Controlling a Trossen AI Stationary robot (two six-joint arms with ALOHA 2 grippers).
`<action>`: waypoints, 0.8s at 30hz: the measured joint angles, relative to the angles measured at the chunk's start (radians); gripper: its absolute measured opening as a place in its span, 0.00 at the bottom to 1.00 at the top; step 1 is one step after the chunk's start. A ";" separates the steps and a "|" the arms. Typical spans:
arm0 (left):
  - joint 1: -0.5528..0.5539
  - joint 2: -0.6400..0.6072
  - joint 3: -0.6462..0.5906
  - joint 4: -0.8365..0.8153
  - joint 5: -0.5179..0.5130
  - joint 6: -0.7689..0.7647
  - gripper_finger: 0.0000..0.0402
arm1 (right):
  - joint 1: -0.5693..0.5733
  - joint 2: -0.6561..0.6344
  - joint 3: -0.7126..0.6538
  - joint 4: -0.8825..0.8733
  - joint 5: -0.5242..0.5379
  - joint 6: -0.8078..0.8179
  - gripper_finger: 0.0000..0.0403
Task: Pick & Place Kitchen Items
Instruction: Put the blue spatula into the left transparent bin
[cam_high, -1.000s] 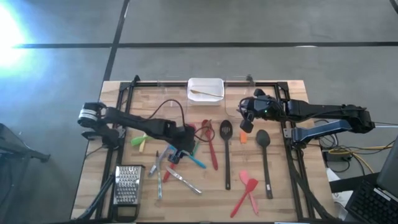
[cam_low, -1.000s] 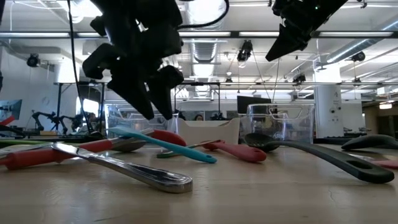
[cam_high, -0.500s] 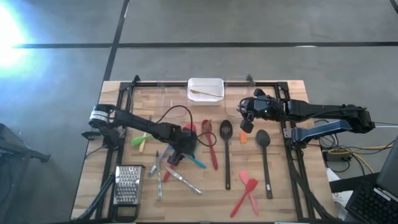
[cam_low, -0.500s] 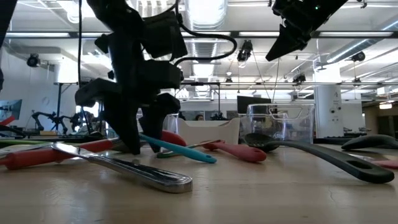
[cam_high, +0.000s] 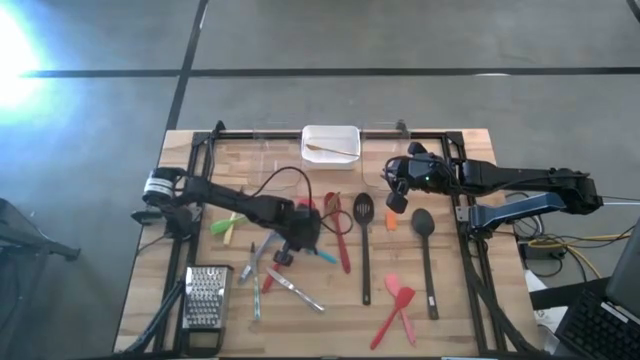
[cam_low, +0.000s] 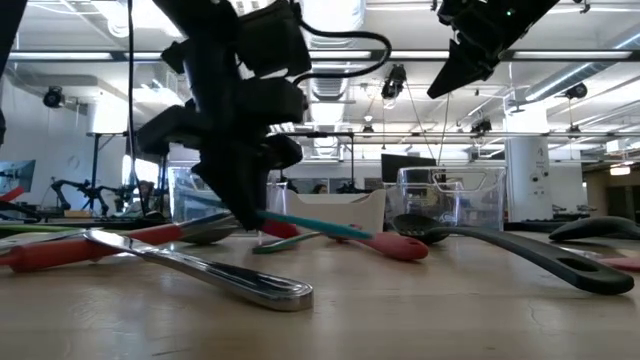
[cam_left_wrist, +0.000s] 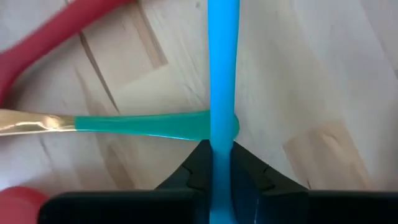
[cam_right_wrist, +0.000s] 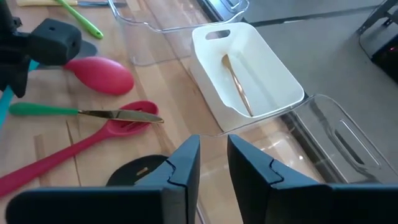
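My left gripper stands at the table's middle left, fingers pointing down, shut on a blue utensil. A green-handled gold knife lies under the blue handle. Red spoons, black spoons, pink spatulas and small metal cutlery lie flat on the wood around it. My right gripper hangs high over the table's far right. Its fingers are open with nothing between them. My left gripper pinches the blue utensil's slim handle between its two fingers, one on each long side. The fingers come from above, pointing down. The handle runs out from the fingers slanting a little downward, and its free end is over a red spoon.
A white bin with one gold utensil inside stands at the far edge, with clear containers beside it. A metal grater lies at the near left. A silver utensil lies near the front.
My left gripper has come down onto the blue utensil and shut on its handle. The utensil now sits higher in the low view, and its free end is raised off the wood.
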 joint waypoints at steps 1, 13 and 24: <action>0.000 0.000 0.013 -0.012 0.000 0.000 0.08 | 0.000 0.000 0.000 0.000 0.000 0.000 0.18; 0.045 -0.256 0.102 -0.134 -0.154 0.031 0.08 | -0.001 0.000 -0.002 0.001 0.000 0.003 0.15; 0.415 -0.532 -0.096 0.224 -0.272 -0.200 0.08 | -0.001 -0.001 -0.016 0.039 0.000 0.003 0.15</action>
